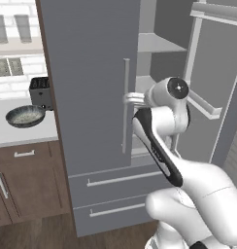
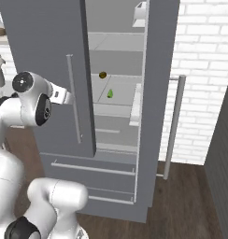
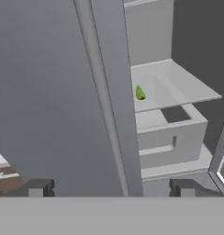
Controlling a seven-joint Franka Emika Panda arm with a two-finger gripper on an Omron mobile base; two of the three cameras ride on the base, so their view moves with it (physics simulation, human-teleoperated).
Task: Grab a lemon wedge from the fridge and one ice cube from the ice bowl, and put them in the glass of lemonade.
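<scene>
The step in hand was the reach for the tiny yellow-green lemon wedge (image 2: 110, 94), which lay on a pale grey middle shelf (image 3: 178, 89) inside the tall grey two-door fridge (image 1: 91, 73), whose right door (image 2: 160, 93) stood swung open while the left one was shut. The robot's two-finger hand (image 3: 111, 187) hovered in front of the closed left door's edge, its fingers spread wide and holding nothing. The next move, in my judgement, called for shifting the hand round that door edge and in over the shelf (the wedge was well apart from the fingertips). I counted one wedge, one small dark round item (image 2: 103, 74) on the shelf above it, and one wide shallow dark-rimmed ice bowl (image 1: 25, 116) on the kitchen surface (image 1: 23, 133) beside a black toaster (image 1: 40, 91)
</scene>
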